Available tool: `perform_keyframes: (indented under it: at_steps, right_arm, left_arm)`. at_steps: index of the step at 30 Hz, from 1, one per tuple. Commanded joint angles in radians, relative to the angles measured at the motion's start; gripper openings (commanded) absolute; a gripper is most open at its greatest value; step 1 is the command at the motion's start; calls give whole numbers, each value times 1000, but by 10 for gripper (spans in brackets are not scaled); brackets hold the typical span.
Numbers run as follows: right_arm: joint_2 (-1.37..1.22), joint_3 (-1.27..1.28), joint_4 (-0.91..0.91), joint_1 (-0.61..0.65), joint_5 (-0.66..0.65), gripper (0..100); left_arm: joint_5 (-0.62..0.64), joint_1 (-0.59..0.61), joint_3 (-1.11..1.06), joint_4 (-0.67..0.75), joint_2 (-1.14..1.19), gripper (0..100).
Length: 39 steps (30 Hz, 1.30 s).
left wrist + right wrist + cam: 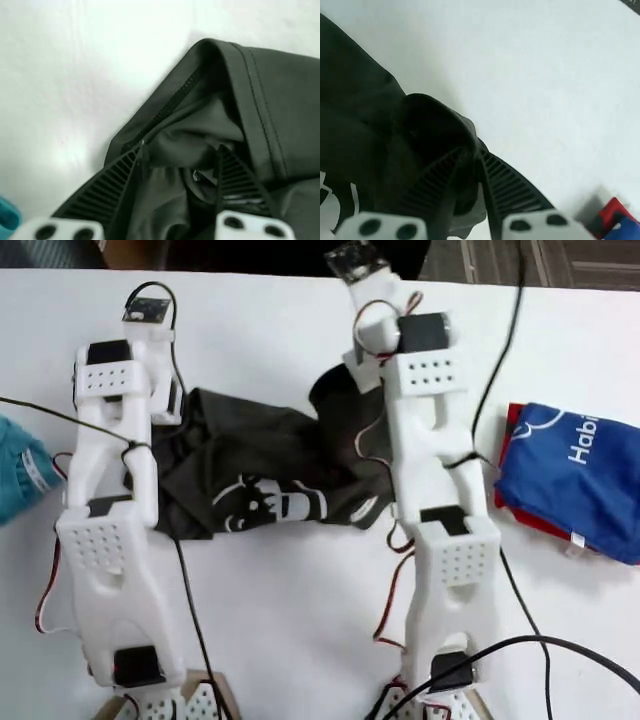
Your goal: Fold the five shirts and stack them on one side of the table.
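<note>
A black shirt (250, 445) with a white print lies crumpled mid-table between the two arms. My left gripper (180, 155) is at the shirt's left edge by a hemmed sleeve (260, 100), open, with a bunch of the dark cloth between its fingers. My right gripper (471, 160) is shut on a fold of the black shirt (365, 125) at its far right corner, which rises in a hump (335, 390). In the high view the left gripper (172, 400) and right gripper (352, 380) are mostly hidden under their arms.
A folded blue shirt (580, 480) lies on a red one (512, 430) at the table's right side. A teal shirt (20, 470) sits at the left edge. Bare white table (300, 610) stretches in front of the black shirt; cables trail beside both arms.
</note>
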<state>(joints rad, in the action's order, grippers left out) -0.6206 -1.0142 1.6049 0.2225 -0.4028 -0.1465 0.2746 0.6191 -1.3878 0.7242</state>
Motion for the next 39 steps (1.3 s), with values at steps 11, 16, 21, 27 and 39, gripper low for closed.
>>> perform_keyframes:
  at_steps: [11,16,21,27,39]
  right_arm:
    - [228,170,104,-274,-2,21]
    - [420,448,73,-294,-31,21]
    - [759,870,-170,-294,-35,21]
    - [1046,1580,-659,-262,-58,21]
    - [1030,1958,-1079,-254,-25,21]
  left_arm:
    - [-11,6,47,9,-15,232]
    - [-11,8,102,-61,-35,232]
    - [-12,5,248,-209,-51,232]
    - [-178,-3,309,-379,-52,232]
    - [-364,-72,70,-400,-186,233]
